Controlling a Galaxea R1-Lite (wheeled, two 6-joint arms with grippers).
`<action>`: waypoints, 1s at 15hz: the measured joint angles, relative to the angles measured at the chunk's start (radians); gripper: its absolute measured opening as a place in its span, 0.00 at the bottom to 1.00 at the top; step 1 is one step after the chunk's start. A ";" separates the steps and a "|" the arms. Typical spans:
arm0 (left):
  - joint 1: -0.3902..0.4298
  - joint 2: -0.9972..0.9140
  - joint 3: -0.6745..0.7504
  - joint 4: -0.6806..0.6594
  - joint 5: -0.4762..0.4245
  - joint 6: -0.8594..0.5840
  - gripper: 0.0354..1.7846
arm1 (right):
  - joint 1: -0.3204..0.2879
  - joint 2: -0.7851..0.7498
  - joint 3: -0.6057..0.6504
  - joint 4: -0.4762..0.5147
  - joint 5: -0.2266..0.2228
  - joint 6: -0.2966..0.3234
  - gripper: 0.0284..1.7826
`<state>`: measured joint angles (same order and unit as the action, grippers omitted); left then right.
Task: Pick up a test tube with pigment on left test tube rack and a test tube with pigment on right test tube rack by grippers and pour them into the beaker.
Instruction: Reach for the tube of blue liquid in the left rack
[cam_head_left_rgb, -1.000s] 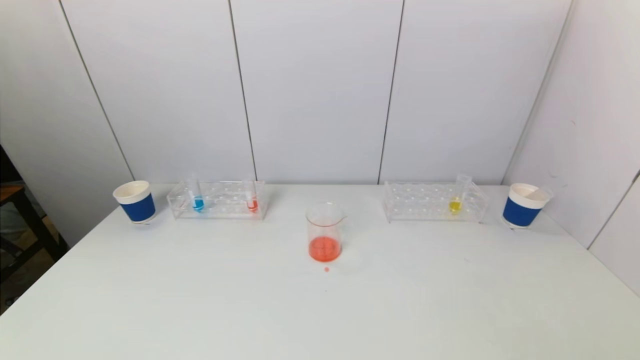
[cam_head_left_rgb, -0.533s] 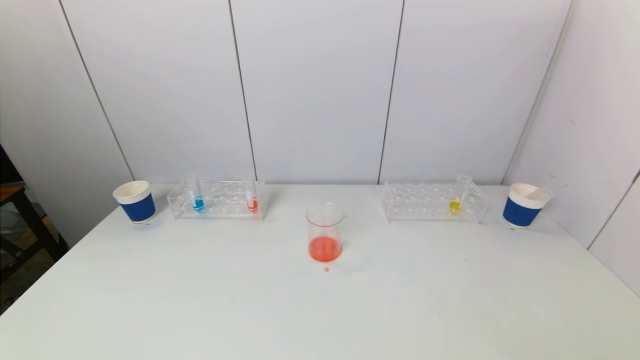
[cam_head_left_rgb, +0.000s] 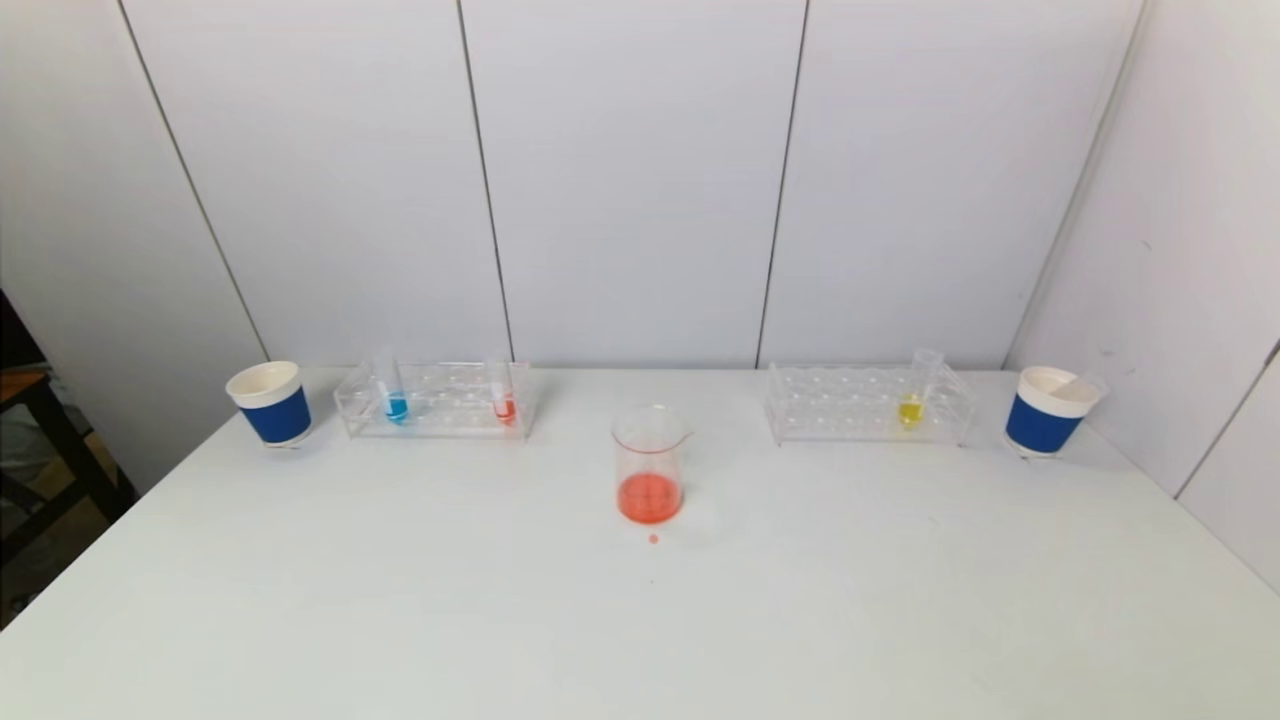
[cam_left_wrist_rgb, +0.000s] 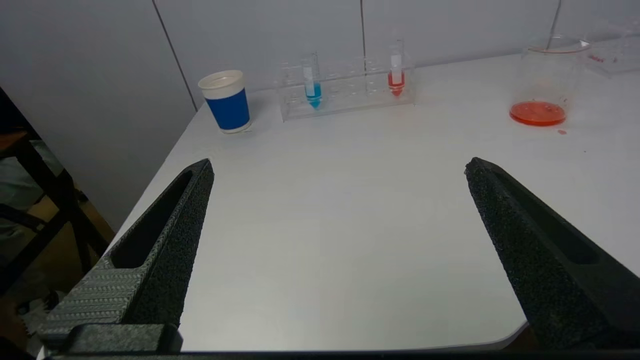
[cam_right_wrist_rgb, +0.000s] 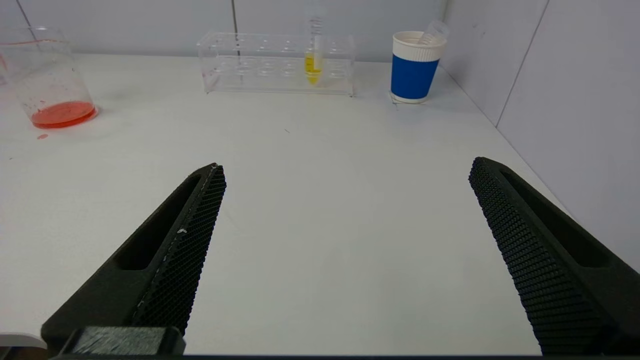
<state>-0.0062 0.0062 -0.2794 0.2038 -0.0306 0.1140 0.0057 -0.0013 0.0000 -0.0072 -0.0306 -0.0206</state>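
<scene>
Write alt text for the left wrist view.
The open left gripper hovers empty over the near edge of a white table. Across the table stands a clear test tube rack holding a blue tube and a red tube, with a blue paper cup beside it and a beaker of orange-red liquid farther along.

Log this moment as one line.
left gripper open, empty | right gripper open, empty | blue tube, red tube, yellow tube racked | beaker holds red liquid

Beaker (cam_head_left_rgb: 650, 465) mid-table — one rack (cam_head_left_rgb: 435, 400) behind-left, another rack (cam_head_left_rgb: 868, 403) behind-right.
</scene>
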 joint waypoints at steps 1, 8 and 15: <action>0.000 0.011 -0.053 0.038 0.000 0.000 0.99 | 0.000 0.000 0.000 0.000 0.000 0.000 0.99; -0.004 0.215 -0.350 0.068 0.004 -0.003 0.99 | 0.000 0.000 0.000 0.000 0.000 0.000 0.99; -0.010 0.523 -0.581 -0.038 0.004 -0.007 0.99 | 0.000 0.000 0.000 0.000 0.000 0.000 0.99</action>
<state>-0.0157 0.5291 -0.8602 0.1660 -0.0264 0.1068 0.0057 -0.0013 0.0000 -0.0072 -0.0306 -0.0206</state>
